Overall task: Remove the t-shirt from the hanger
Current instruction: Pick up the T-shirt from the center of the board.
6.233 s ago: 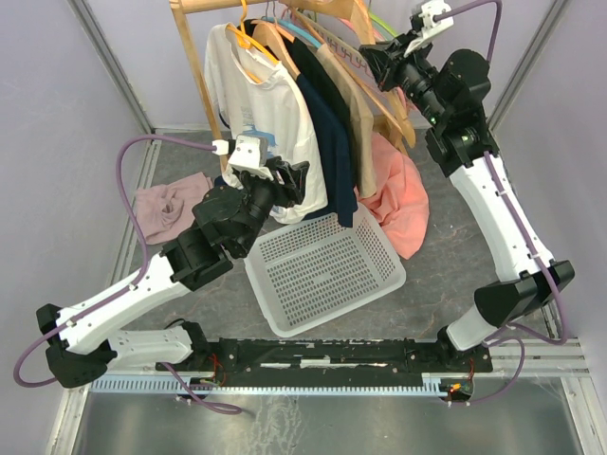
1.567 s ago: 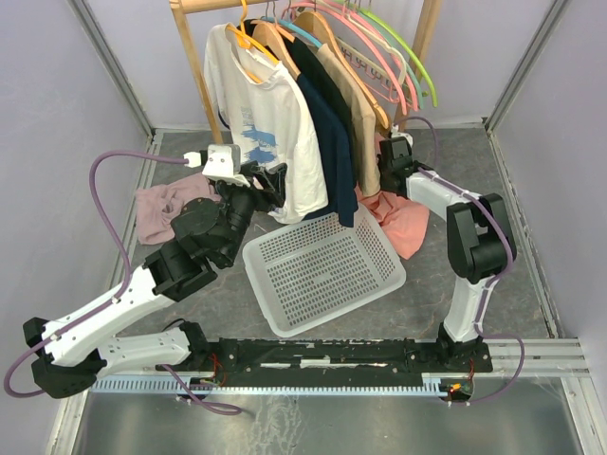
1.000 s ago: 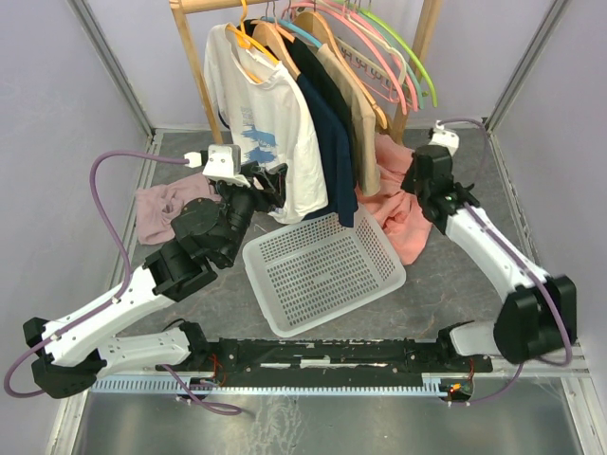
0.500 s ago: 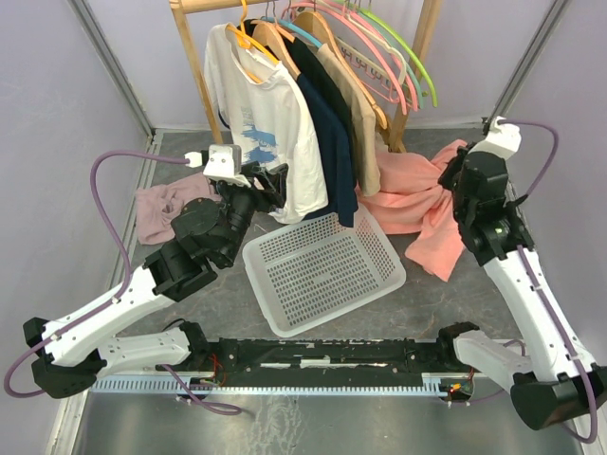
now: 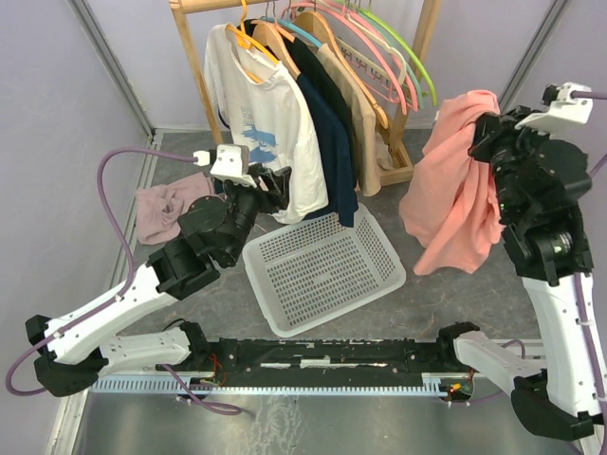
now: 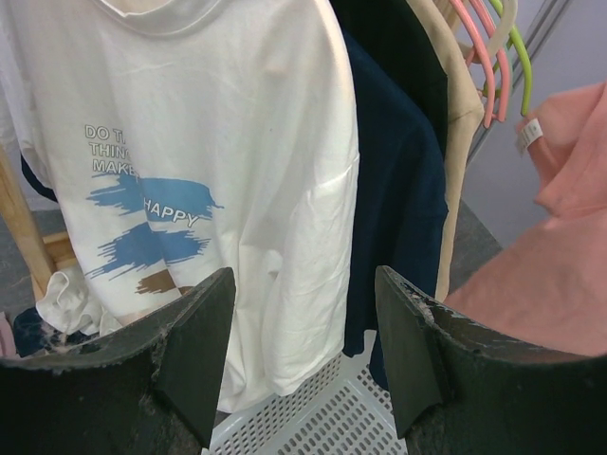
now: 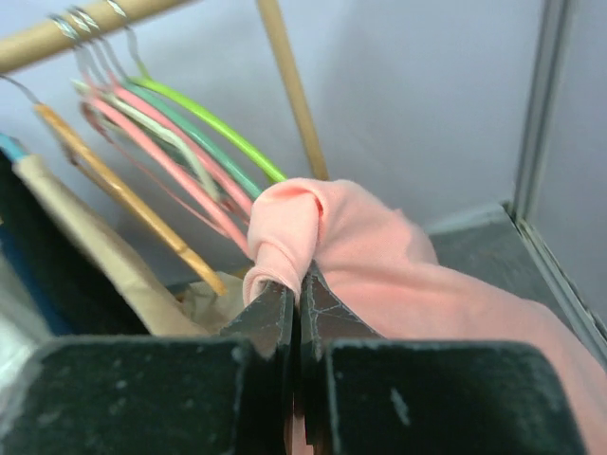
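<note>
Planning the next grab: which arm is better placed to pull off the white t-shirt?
Left: the left gripper, open, faces the white t-shirt; the right gripper is shut on the pink t-shirt.

Right arm (image 5: 561, 318) raised, jaws clamped; left jaws parted.

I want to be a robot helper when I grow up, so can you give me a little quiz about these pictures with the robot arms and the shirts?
1. Pick one: what is the right gripper holding up in the air?
A) a pink t-shirt
B) a sock
C) a cup

2. True or false: the left gripper is squeezed shut on the white t-shirt.

3. Fill in the gap: the t-shirt hanging right beside the white t-shirt is ____ in colour.

Key
1. A. The right gripper is shut on a bunched bit of the pink t-shirt.
2. False. The left gripper is open and only faces the white t-shirt.
3. Dark blue: the dark blue t-shirt.
</note>
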Action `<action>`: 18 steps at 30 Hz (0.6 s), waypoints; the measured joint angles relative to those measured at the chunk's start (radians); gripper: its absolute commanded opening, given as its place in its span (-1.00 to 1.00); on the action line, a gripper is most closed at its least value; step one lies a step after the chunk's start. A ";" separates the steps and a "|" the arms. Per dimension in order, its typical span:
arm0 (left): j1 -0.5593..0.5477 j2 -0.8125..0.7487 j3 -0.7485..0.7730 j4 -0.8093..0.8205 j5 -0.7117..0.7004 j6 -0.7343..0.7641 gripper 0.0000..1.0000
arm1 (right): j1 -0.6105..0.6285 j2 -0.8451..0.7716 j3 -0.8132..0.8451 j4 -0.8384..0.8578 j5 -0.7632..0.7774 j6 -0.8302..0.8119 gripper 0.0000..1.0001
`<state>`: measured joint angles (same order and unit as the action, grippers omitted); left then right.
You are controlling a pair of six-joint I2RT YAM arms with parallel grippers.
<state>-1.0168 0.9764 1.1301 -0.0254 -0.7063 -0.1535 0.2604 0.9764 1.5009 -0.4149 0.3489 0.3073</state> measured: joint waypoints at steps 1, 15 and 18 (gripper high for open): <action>0.000 0.002 0.004 -0.008 0.000 0.000 0.35 | -0.001 -0.001 0.024 -0.002 -0.024 -0.004 -0.98; 0.000 -0.006 0.042 -0.121 -0.005 -0.002 0.36 | -0.001 -0.011 0.124 -0.008 -0.383 0.066 -0.98; 0.000 -0.010 0.043 -0.150 -0.009 -0.003 0.36 | -0.001 -0.004 0.136 0.011 -0.460 0.109 -0.98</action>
<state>-1.0168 0.9665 1.1732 -0.1753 -0.7155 -0.1562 0.2596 0.9722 1.6367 -0.4038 -0.1116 0.4164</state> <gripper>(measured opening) 0.678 0.017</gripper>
